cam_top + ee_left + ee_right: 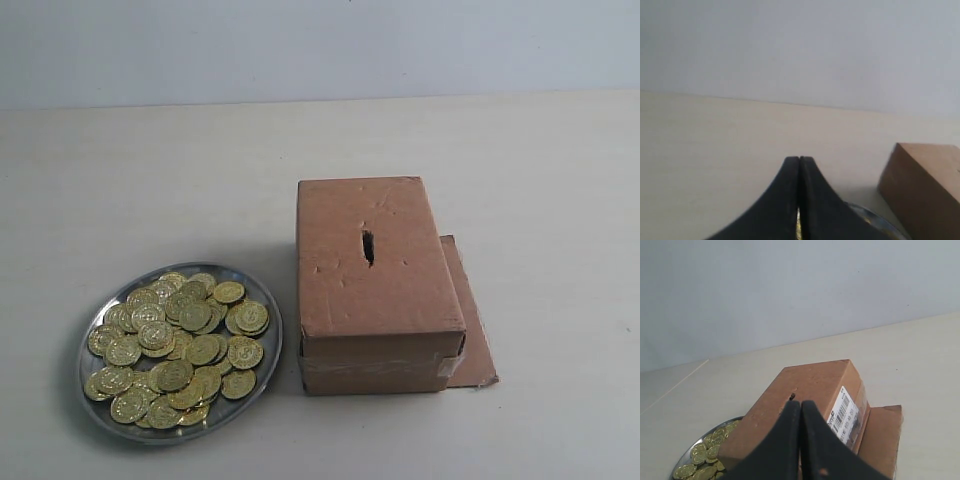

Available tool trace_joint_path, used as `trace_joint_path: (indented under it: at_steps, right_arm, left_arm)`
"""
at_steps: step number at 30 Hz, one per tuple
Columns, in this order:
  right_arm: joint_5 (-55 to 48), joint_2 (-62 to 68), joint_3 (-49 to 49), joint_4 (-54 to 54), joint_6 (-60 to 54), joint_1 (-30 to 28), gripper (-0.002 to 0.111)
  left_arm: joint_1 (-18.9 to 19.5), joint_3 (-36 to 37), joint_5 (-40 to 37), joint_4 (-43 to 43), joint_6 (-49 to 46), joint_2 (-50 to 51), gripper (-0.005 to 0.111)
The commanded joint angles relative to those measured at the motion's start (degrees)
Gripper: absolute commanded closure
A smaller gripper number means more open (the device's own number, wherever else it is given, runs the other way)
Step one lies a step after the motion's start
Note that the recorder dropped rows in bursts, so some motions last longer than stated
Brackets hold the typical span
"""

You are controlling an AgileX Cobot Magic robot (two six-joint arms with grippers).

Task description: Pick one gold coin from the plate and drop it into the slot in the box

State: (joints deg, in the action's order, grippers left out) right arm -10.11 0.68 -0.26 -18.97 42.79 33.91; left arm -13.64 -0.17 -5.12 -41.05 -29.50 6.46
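Note:
The plate (264,374) lies at the front left of the table, heaped with gold coins (175,345). To its right stands the brown box (385,300), its dark slot (367,246) in the middle of the top face. No gripper shows in the exterior view. In the left wrist view my left gripper (799,159) is shut, fingertips pressed together above the table, with the plate rim (875,217) and the box (925,185) beyond. My right gripper (801,402) is shut too, held well back from the box (815,382), which lies beyond its fingertips.
A flat cardboard flap (468,330) sticks out at the box's right base. A barcode label (844,412) is on one box side. A thin gold glint shows through the gap low between the left fingers. A pale wall backs the beige table.

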Motion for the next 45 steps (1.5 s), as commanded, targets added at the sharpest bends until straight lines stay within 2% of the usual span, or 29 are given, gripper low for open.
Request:
trace_joint_path:
  at_steps: [1, 4, 14, 22, 24, 28, 29, 31, 37, 42, 45]
  right_arm:
    - [0.03, 0.03, 0.26, 0.1, -0.08, 0.0, 0.108]
    - [0.03, 0.03, 0.26, 0.1, -0.08, 0.0, 0.108]
    - [-0.07, 0.03, 0.26, 0.08, -0.08, 0.0, 0.108]
    - [-0.06, 0.03, 0.26, 0.08, 0.04, 0.0, 0.108]
    - [-0.06, 0.03, 0.26, 0.08, 0.04, 0.0, 0.108]
    - [-0.06, 0.03, 0.26, 0.08, -0.08, 0.0, 0.108]
    - [-0.06, 0.03, 0.26, 0.08, -0.08, 0.0, 0.108]
    - [-0.06, 0.03, 0.26, 0.08, -0.08, 0.0, 0.108]
    - [-0.06, 0.03, 0.26, 0.08, -0.08, 0.0, 0.108]
    - [-0.06, 0.03, 0.26, 0.08, -0.08, 0.0, 0.108]
    - [-0.06, 0.03, 0.26, 0.08, -0.08, 0.0, 0.108]
  left_arm:
    - [8.61, 0.17, -3.1, 0.16, -0.19, -3.12, 0.107]
    - [11.62, 0.17, -6.54, 0.16, -0.19, -6.25, 0.107]
    - [11.76, 0.17, -9.78, 2.51, -0.19, -6.46, 0.107]
    - [11.76, 0.17, -10.28, 1.05, 1.86, -6.46, 0.107]
    - [11.76, 0.17, -9.64, 7.11, 7.95, -6.46, 0.107]
    - [11.76, 0.17, -10.16, 29.63, 34.89, -6.46, 0.107]
    - [11.76, 0.17, -10.96, 33.96, 39.24, -6.46, 0.107]
    - [11.76, 0.17, -12.52, 37.74, 41.58, -6.46, 0.107]
    - [11.76, 0.17, -12.72, 37.88, 41.6, -6.46, 0.107]
    - [11.76, 0.17, -14.21, 37.37, 33.89, -6.46, 0.107]
    - [11.76, 0.17, -15.23, 36.88, 32.88, -6.46, 0.107]
